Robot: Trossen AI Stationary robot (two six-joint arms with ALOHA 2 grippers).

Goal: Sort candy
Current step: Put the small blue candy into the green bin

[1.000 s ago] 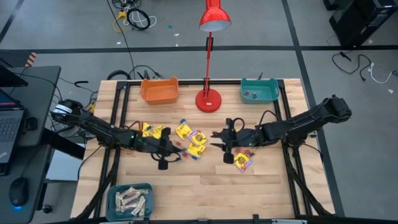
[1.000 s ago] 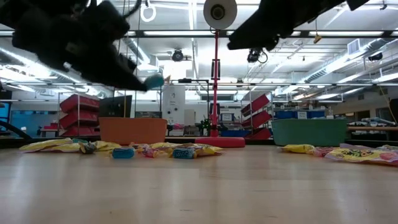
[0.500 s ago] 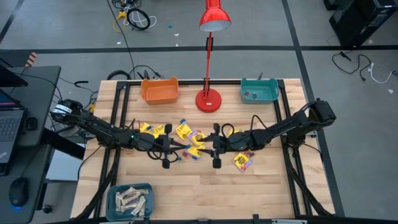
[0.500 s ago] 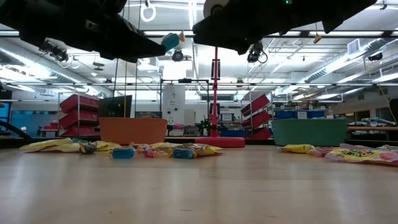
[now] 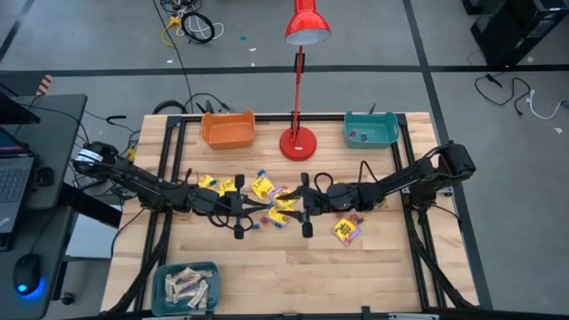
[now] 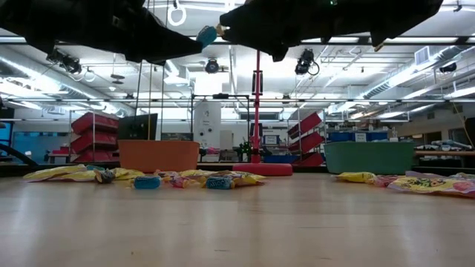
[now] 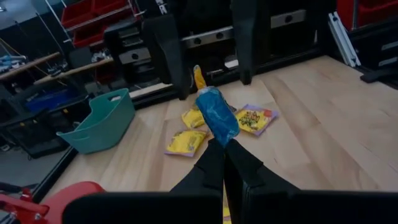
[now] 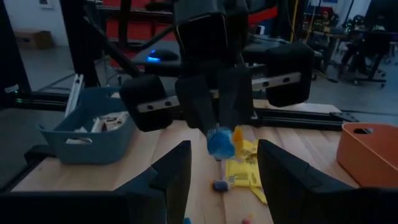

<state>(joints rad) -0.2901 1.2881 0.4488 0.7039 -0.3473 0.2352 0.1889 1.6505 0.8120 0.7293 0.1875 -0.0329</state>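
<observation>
The left gripper (image 7: 225, 144), mid-table, is clamped on a blue candy (image 7: 216, 115) held aloft. The right gripper (image 8: 219, 163) faces it from three o'clock, fingers partly open and empty. For a clean handover, I'd centre the candy between those fingers before closing. A second ago the right gripper hung farther right.

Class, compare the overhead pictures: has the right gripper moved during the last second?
Yes. The right gripper has travelled toward the left gripper, from right of the red lamp base to roughly below it, jaws open.
</observation>
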